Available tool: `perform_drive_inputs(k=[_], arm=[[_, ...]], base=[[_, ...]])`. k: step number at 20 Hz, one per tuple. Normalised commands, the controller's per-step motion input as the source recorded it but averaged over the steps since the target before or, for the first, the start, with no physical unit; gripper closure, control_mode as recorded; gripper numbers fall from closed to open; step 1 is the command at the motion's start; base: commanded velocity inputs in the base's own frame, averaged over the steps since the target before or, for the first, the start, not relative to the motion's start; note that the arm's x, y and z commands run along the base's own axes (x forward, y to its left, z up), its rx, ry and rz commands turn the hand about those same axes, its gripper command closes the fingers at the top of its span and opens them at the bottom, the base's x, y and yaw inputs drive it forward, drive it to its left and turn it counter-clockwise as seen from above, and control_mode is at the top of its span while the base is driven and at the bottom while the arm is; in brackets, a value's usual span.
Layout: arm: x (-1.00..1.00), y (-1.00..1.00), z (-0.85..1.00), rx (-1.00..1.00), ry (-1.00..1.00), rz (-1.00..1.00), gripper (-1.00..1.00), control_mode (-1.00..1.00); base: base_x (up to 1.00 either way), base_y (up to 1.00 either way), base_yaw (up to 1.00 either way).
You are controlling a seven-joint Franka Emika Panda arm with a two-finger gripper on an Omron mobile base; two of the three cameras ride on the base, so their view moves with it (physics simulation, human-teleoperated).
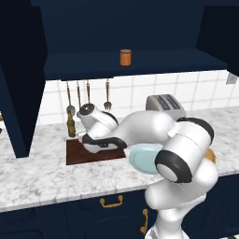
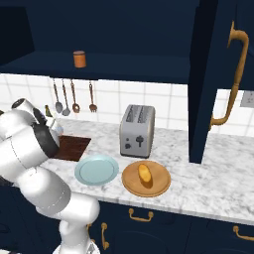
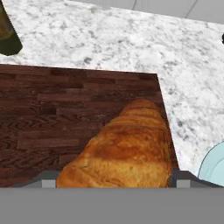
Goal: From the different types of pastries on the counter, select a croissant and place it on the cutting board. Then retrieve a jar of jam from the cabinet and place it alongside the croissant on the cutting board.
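I read no writing anywhere. My hand (image 3: 113,183) stands wide, fingertips flanking the croissant (image 3: 124,146) on the cutting board (image 3: 52,118) (grip or mere straddle, I cannot tell). The jam jar (image 1: 125,57) sits on the cabinet shelf (image 1: 158,61).

A rendered home kitchen: marble countertop (image 2: 208,173), toaster (image 2: 137,131), hanging utensils (image 2: 74,96), tiled backsplash (image 2: 163,104), navy cabinets (image 2: 124,34).

Arm (image 1: 154,128): glossy white rounded housings, black bands at joints, dark end caps; no visible cables or markings.
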Motion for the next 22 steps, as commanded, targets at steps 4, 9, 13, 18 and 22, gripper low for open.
perform_drive_inputs(k=[4,9,13,18,22], arm=[[0.16,0.18,0.08,0.04,-0.02,-0.01,1.0,-1.0],[0.54,0.27,-0.1,0.25,0.01,-0.03,1.0,-1.0],[0.03,0.26,-0.07,0.1,0.02,-0.01,1.0,-1.0],[0.0,0.15,-0.12,0.05,-0.03,0.0,1.0,-1.0],[0.0,0.06,-0.46,0.1,0.0,0.08,1.0,-1.0]], base=[[0.0,0.0,0.0],[0.0,0.0,0.0],[0.0,0.0,0.0],[0.0,0.0,0.0],[0.0,0.0,0.0]])
